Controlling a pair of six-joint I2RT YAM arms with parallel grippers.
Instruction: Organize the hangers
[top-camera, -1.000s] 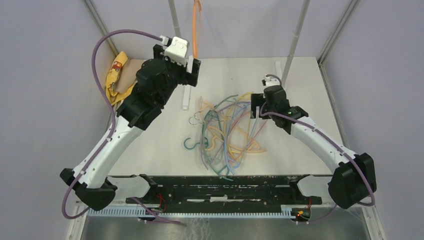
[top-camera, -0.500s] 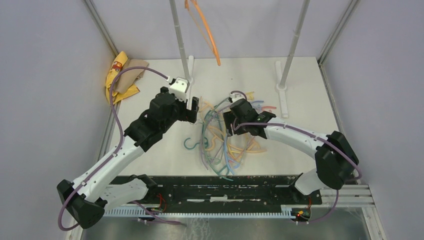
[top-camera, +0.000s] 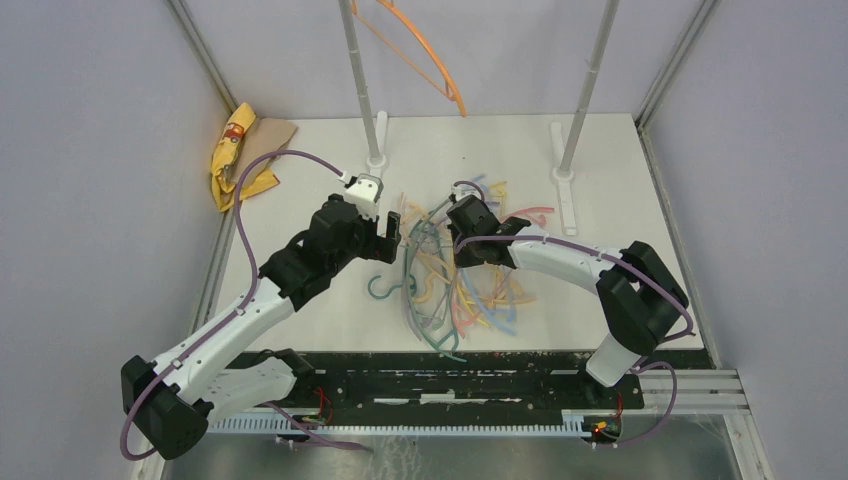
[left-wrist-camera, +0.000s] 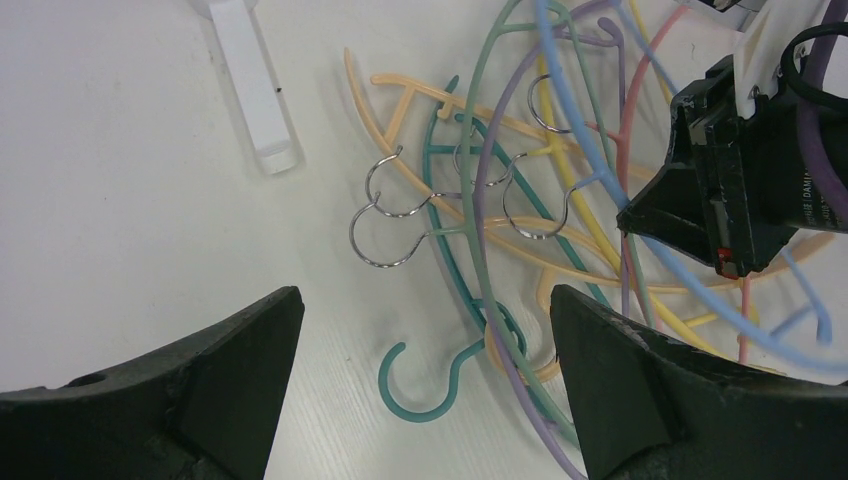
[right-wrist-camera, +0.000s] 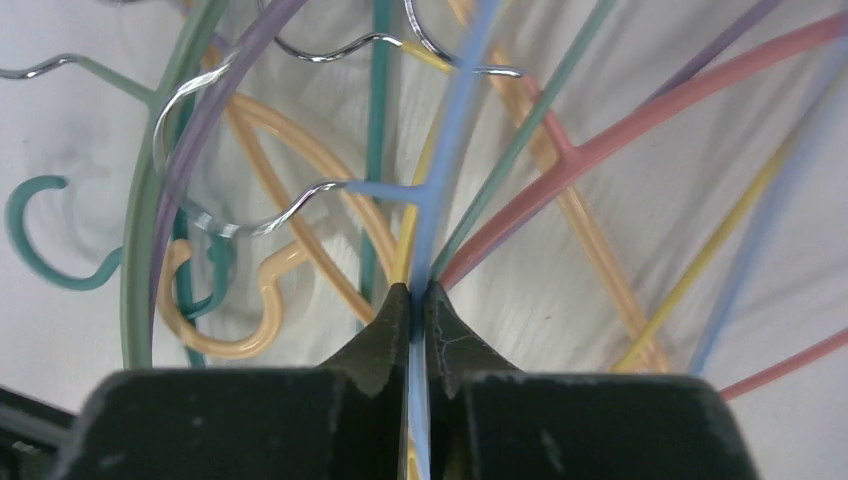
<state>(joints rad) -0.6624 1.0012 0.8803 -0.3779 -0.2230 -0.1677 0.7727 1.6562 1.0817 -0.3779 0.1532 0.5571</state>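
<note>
So the right gripper (right-wrist-camera: 418, 292) is pinched shut on the blue hanger (right-wrist-camera: 428, 215), whose bar runs straight ahead, while the left gripper (left-wrist-camera: 425, 305) gapes empty beside the tangled hangers (top-camera: 455, 290).

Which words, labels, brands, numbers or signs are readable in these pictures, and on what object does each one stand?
No text can be read with certainty.
White lettering on the black body of the right gripper, left wrist view: too small and turned sideways to read.
Red print on the yellow cloth: too blurred to read.
On the hangers: no text visible.
</note>
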